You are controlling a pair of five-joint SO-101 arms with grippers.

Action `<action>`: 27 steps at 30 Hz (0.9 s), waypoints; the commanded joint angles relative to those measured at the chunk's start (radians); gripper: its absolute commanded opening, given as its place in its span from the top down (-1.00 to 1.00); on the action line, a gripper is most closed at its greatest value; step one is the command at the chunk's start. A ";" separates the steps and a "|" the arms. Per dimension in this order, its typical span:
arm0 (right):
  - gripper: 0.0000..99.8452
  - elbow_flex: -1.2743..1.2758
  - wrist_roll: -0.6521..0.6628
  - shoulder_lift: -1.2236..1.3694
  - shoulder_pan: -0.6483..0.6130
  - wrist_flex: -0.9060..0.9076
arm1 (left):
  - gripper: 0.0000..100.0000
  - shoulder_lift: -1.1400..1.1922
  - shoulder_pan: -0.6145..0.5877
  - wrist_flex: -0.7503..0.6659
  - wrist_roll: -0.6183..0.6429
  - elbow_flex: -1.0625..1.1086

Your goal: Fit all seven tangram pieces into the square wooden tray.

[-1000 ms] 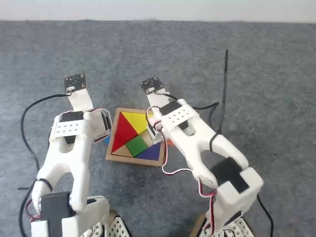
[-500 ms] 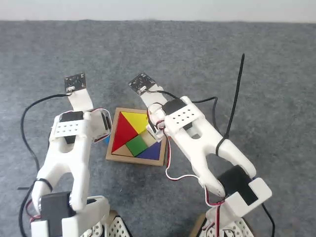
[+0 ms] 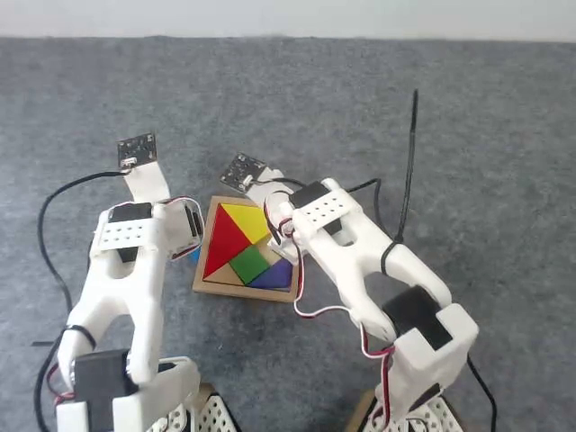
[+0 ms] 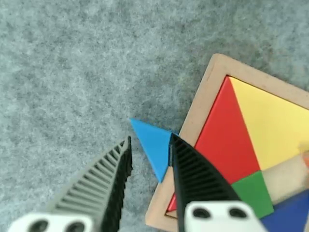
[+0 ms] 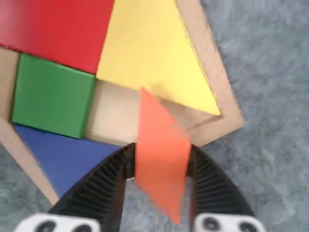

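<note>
— Right gripper, where is it in the high view?
— It is under its own arm, over the right part of the wooden tray. From there I cannot judge its fingers. The left gripper hangs just beside the tray's left rim.
— And the left wrist view?
— There the left gripper is open and holds nothing. Its fingers stand on either side of the light blue triangle. This piece lies on the carpet outside the tray, perhaps touching the rim.
— And the right wrist view?
— The right gripper is opening around the orange parallelogram. The long axis of the piece runs out past the fingertips. Its forward corner is over the bare gap between the yellow triangle, the green square and the dark blue triangle.
— So what does the move need?
— I think a turn, because the long axis seems to cross the gap and not to follow it.
</note>
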 commanded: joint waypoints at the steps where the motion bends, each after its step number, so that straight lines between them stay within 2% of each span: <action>1: 0.47 -0.048 0.009 -0.008 0.018 0.001 | 0.75 -0.043 -0.009 -0.017 -0.008 -0.005; 13: 0.46 -0.210 -0.012 -0.053 0.025 0.246 | 0.75 -0.043 -0.009 -0.017 -0.008 -0.005; 20: 0.47 -0.315 -0.035 -0.007 0.185 0.300 | 0.75 -0.043 -0.008 -0.017 -0.008 -0.005; 27: 0.47 -0.351 -0.034 0.116 0.104 0.271 | 0.75 -0.043 -0.008 -0.017 -0.008 -0.005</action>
